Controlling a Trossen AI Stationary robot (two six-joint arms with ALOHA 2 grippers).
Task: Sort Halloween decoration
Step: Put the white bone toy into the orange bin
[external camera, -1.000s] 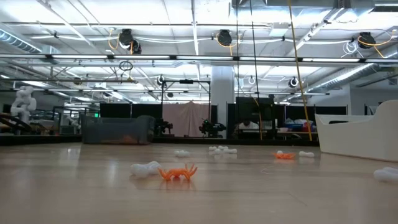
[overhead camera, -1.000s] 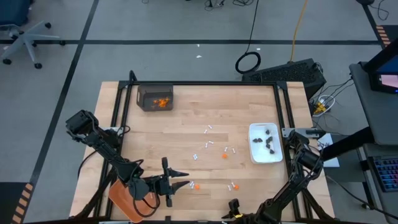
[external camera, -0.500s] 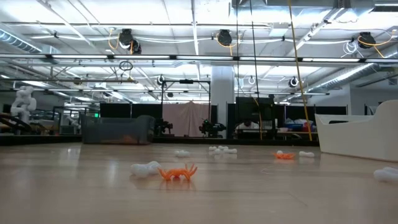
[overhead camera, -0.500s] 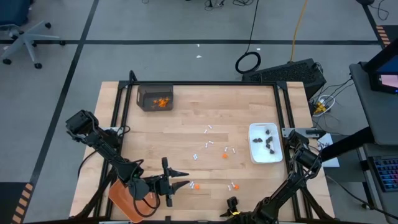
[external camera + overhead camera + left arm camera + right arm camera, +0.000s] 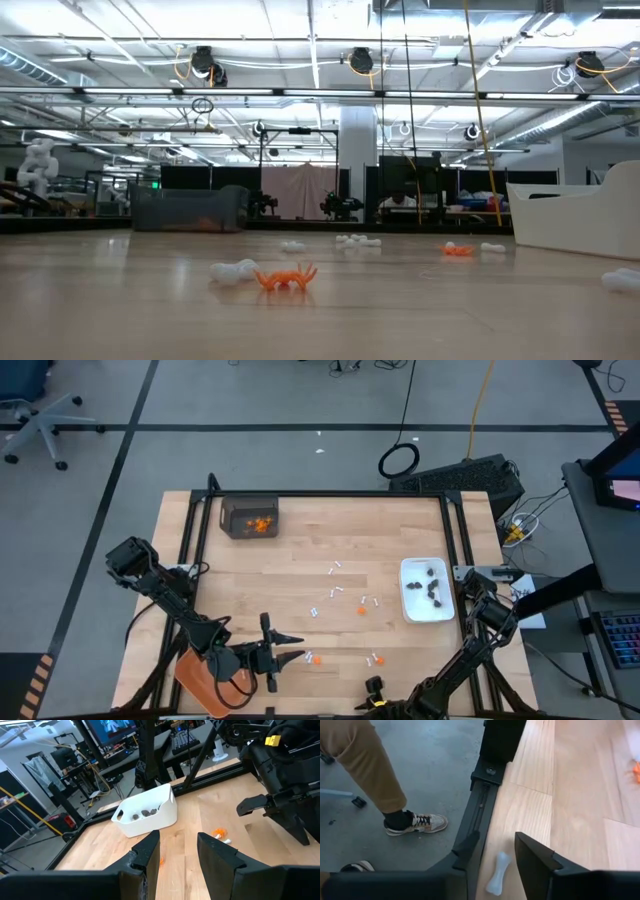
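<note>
Small white sticks (image 5: 335, 593) and orange bits (image 5: 362, 610) lie scattered on the wooden table (image 5: 300, 560). Dark bits lie in the white dish (image 5: 427, 605) at the right. My right gripper (image 5: 492, 852) is low at the table's near edge, open. Its fingers stand on either side of one white stick (image 5: 498, 872) that lies flat on the wood; I cannot see them touch it. My left gripper (image 5: 177, 847) hovers open near the front edge, left of an orange bit (image 5: 316, 658), with nothing between its fingers.
A dark clear bin (image 5: 250, 517) holding orange bits stands at the far left. An orange tray (image 5: 200, 678) sits under my left arm at the near left corner. A black frame rail (image 5: 480, 810) borders the table. A person's leg and shoe (image 5: 415, 822) stand on the floor beyond it.
</note>
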